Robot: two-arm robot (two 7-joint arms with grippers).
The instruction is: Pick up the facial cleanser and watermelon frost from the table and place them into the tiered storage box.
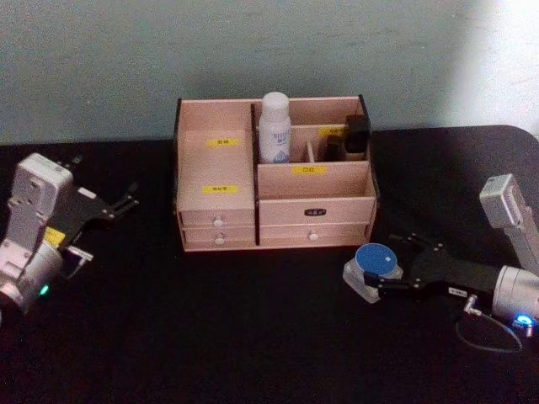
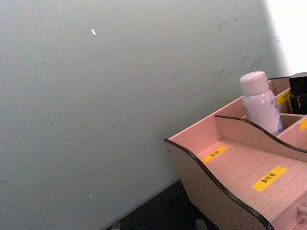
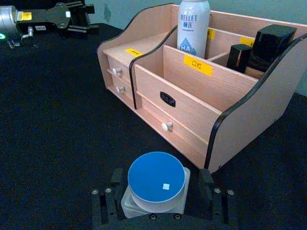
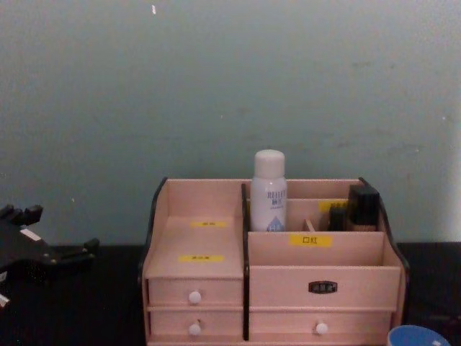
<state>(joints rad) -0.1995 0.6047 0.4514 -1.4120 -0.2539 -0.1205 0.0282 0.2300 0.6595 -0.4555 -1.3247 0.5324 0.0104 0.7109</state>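
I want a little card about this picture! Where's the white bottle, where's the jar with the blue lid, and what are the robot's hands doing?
white bottle: upright in a back compartment of the wooden box
blue-lid jar: on the black table, right of the box's front, not yet inside
right gripper: open, fingers either side of the jar
left gripper: open, left of the box, holding nothing

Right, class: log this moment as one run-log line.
cleanser: in box | jar: on table, outside box | right gripper: open around jar | left gripper: idle, left of box
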